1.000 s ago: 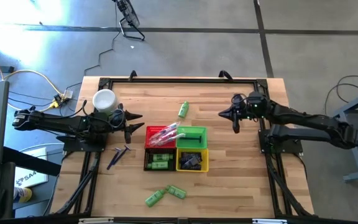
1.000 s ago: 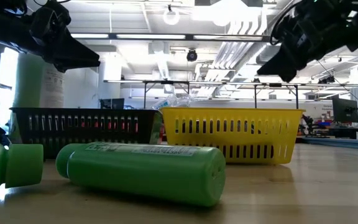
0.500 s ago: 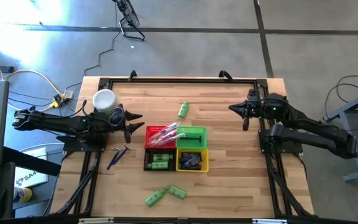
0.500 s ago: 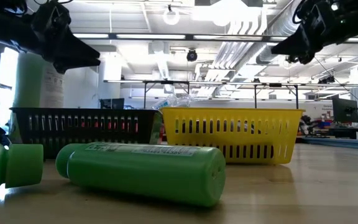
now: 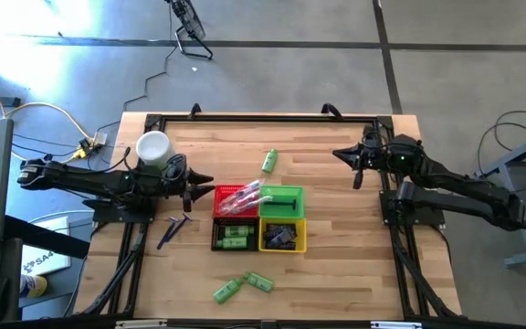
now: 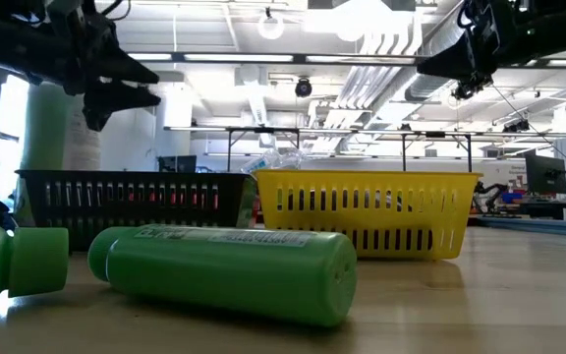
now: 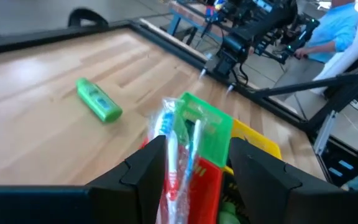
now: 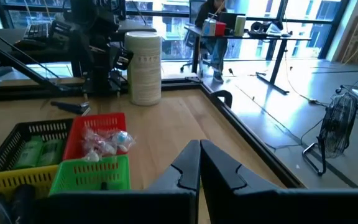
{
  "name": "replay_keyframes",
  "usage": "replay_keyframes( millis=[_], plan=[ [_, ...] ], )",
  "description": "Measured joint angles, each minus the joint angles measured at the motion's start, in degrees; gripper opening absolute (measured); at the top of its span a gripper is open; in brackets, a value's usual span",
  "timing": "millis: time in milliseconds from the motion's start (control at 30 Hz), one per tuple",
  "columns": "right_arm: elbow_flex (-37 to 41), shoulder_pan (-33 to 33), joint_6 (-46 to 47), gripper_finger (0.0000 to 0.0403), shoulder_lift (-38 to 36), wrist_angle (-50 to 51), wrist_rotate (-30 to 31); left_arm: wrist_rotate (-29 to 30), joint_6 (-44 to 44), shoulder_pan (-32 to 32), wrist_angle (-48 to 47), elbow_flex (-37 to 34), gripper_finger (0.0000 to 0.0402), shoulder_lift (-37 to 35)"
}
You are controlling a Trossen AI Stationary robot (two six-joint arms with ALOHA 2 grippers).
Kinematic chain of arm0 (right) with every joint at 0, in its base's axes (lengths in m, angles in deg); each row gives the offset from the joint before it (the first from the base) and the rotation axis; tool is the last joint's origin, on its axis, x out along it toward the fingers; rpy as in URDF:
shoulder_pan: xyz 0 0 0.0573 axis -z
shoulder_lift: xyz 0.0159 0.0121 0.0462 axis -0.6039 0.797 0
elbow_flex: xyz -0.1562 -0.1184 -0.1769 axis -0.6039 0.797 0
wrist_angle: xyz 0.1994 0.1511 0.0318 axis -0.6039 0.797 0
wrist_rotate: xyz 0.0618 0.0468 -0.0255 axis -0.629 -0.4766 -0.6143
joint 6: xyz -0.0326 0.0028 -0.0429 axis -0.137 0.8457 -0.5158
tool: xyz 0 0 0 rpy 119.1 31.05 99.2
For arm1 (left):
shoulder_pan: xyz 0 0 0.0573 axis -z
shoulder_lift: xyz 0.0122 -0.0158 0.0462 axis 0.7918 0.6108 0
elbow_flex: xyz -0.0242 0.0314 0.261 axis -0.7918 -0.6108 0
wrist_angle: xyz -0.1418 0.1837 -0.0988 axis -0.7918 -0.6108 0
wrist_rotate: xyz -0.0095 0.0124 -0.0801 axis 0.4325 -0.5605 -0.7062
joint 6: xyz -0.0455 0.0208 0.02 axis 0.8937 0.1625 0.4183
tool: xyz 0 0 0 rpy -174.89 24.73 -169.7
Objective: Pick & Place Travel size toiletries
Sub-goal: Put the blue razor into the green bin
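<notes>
Toiletries are spread over the wooden table. One green bottle (image 5: 268, 162) lies on its side at the far middle, and two green bottles (image 5: 242, 286) lie near the front edge. Dark purple razors (image 5: 173, 228) lie at the left. Four small baskets hold more: red (image 5: 234, 202) with toothbrush packets (image 7: 174, 146), green (image 5: 282, 200), black (image 5: 235, 237) with green bottles, yellow (image 5: 282, 236) with dark packets. My left gripper (image 5: 201, 187) hovers open just left of the red basket, nothing between its fingers (image 7: 148, 169). My right gripper (image 5: 347, 161) is shut and empty, raised over the far right of the table.
A white round cup (image 5: 153, 147) stands at the far left beside my left arm. In the low view the near green bottles (image 6: 224, 270) lie in front of the black basket (image 6: 126, 202) and yellow basket (image 6: 367, 211). Bare wood stretches right of the baskets and along the far edge.
My right gripper, still shut, has drawn back toward the table's right edge and risen. My left gripper has rolled about its own pointing line while staying in place and open. No toiletry has moved.
</notes>
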Motion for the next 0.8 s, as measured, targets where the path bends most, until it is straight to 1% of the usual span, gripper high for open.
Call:
replay_keyframes(
  millis=[100, 200, 333, 433, 567, 700, 800],
  plan=[
    [0.0, 0.0, 0.0, 0.0003, 1.2, -0.1, 0.0, 0.6, 0.2, 2.0, 3.4, 0.0, 0.0175, 3.3],
    [0.0, 0.0, 0.0, 0.0003, 2.1, -0.1, 0.0, 2.2, -1.5, 4.8, 7.6, 0.3, 0.0175, 7.1],
    [0.0, 0.0, 0.0, 0.0003, 3.6, -1.0, 0.0, 6.4, -3.7, 8.6, 5.5, 4.9, 0.0175, 11.9],
    [0.0, 0.0, 0.0, 0.0003, 4.7, -2.2, 0.0, 10.0, -4.3, 11.0, -1.7, 10.3, 0.0175, 15.5],
    [0.0, 0.0, -0.7, 0.0003, 6.2, -3.1, 0.0, 14.4, -1.1, 13.1, -16.5, 19.4, 0.0175, 20.1],
    [0.0, 0.0, -3.1, 0.0003, 7.8, -3.1, 0.0, 14.7, 6.2, 13.7, -33.0, 28.5, 0.0175, 25.4],
    [0.0, 0.0, -5.3, 0.0003, 8.8, -3.1, 0.0, 13.1, 12.4, 13.7, -44.7, 34.6, 0.0175, 29.5]
  ],
)
